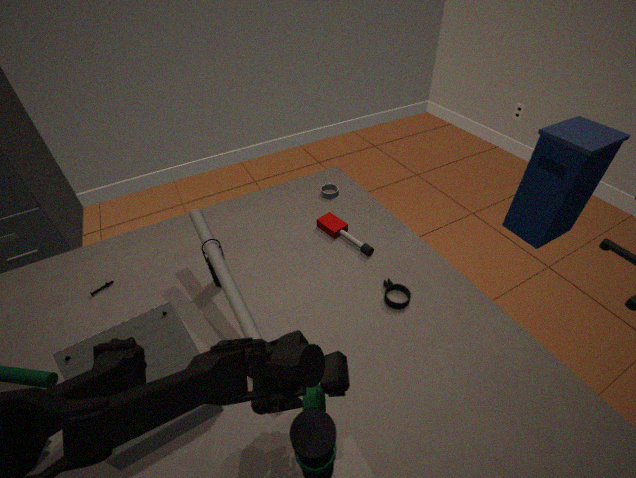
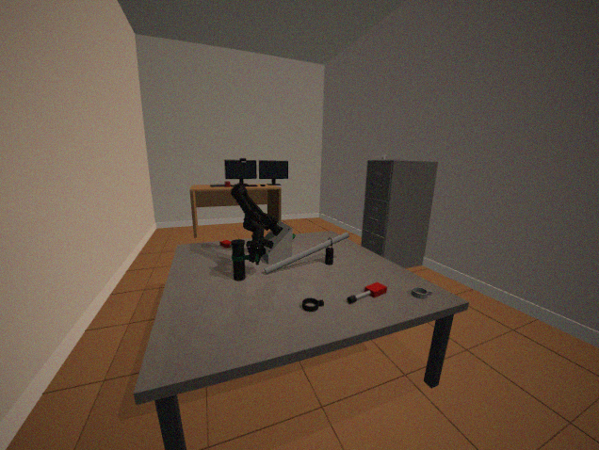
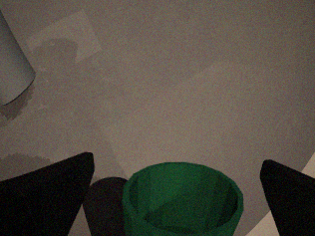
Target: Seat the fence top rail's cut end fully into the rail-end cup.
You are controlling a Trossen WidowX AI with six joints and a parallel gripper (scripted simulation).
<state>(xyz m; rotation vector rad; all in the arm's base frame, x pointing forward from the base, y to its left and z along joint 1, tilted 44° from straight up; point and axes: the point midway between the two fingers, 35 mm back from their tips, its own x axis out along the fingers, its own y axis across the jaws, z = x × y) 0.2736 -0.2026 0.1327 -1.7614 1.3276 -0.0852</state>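
Note:
The grey rail [image 1: 232, 292] [image 2: 305, 253] [image 3: 11, 64] slopes through the loop cap on the short black post [image 2: 329, 256]. Its lower end is down at or near the table, apart from the cup; the arm hides that end in the top view. The green rail-end cup [image 1: 314, 398] [image 3: 181, 208] hangs on the band [image 2: 237, 258] high on the big black post [image 1: 313, 434] [image 2: 238, 271], its mouth empty. My gripper [image 1: 307, 386] [image 3: 180, 166] is open, with the cup between its spread fingers. I cannot tell whether either finger touches the cup.
A grey slanted block [image 1: 154, 334] stands beside the arm. A black ring clamp [image 1: 397, 297] [image 2: 308, 302], a red latch piece [image 1: 332, 224] [image 2: 376, 289], a grey band [image 1: 329, 194] [image 2: 420, 291] and a dark bolt [image 1: 101, 288] lie on the table.

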